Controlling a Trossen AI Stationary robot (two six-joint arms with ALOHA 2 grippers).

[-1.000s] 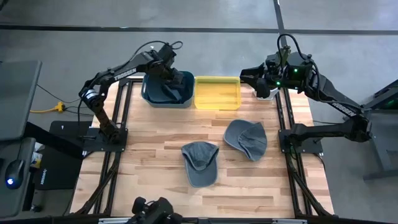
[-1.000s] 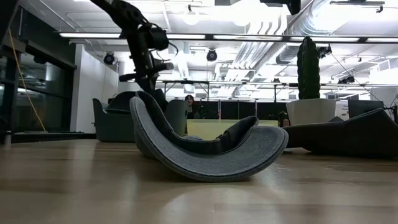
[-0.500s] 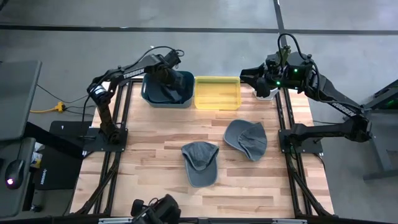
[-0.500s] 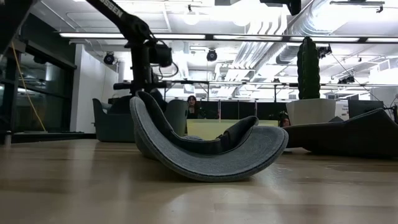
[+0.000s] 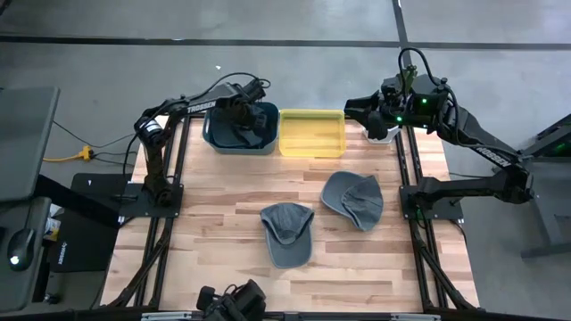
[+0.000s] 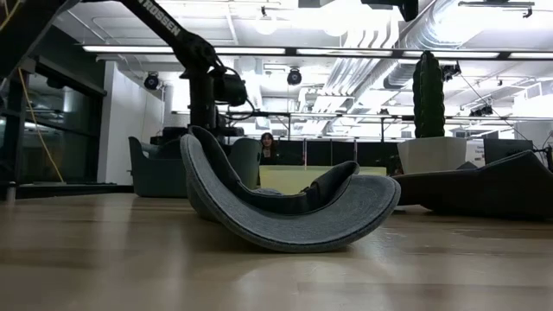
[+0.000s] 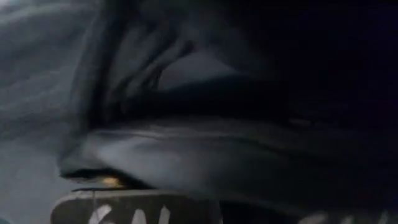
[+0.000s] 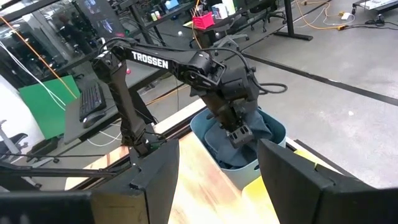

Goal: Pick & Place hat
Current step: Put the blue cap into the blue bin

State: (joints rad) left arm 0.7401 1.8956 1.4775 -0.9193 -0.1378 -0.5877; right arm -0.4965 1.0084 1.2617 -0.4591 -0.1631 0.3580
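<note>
A dark grey hat lies in the blue bin at the table's far left. It also shows in the right wrist view. My left gripper reaches down into that bin, right at the hat, as the right wrist view shows. The left wrist view is filled with dark cloth. Two more grey hats lie on the wood, one in the middle and one to its right. My right gripper hangs open and empty over the far right corner.
A yellow bin stands next to the blue bin on its right. A small white object sits at the far right corner under my right arm. The near strip of the table is bare wood.
My left arm has reached lower into the blue bin. Its gripper has turned from tilted to pointing down and moved lower, staying at the hat in the bin. The two hats on the table have kept still.
</note>
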